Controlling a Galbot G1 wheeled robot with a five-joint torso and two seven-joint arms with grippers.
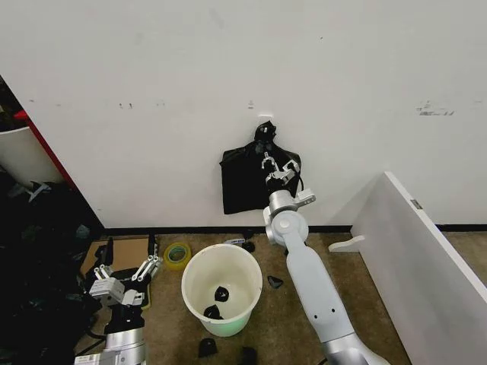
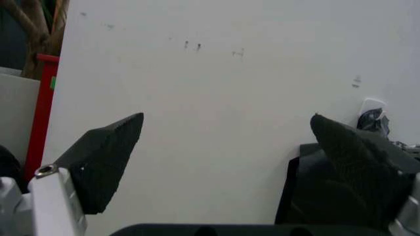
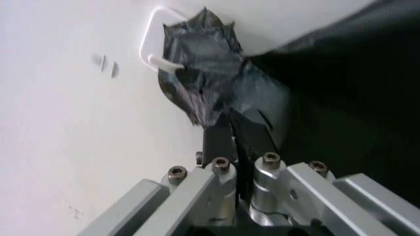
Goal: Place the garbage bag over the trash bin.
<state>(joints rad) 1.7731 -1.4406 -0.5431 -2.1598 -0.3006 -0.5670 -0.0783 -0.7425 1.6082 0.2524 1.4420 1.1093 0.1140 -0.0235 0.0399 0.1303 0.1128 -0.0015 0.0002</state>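
The trash bin (image 1: pixel 228 323), round, white and pale green low down, stands open on the brown floor with black scraps (image 1: pixel 219 293) inside. Behind it a flat black bundle (image 1: pixel 243 186) hangs from a white wall hook (image 3: pixel 152 46) by its crinkly knot (image 3: pixel 203 73). My right gripper (image 1: pixel 271 164) is raised to the bundle's top, and in the right wrist view it (image 3: pixel 234 129) is shut, pinching black plastic just under the knot. A loose garbage bag is out of view. My left gripper (image 1: pixel 131 257) waits raised, left of the bin, open (image 2: pixel 226 157) and holding nothing.
A large white slanted panel (image 1: pixel 426 258) leans at the right. A yellow tape roll (image 1: pixel 177 255) and cardboard (image 1: pixel 125 247) lie left of the bin. Small black scraps (image 1: pixel 207 348) dot the floor near it. Dark clutter (image 1: pixel 38 258) fills the left side.
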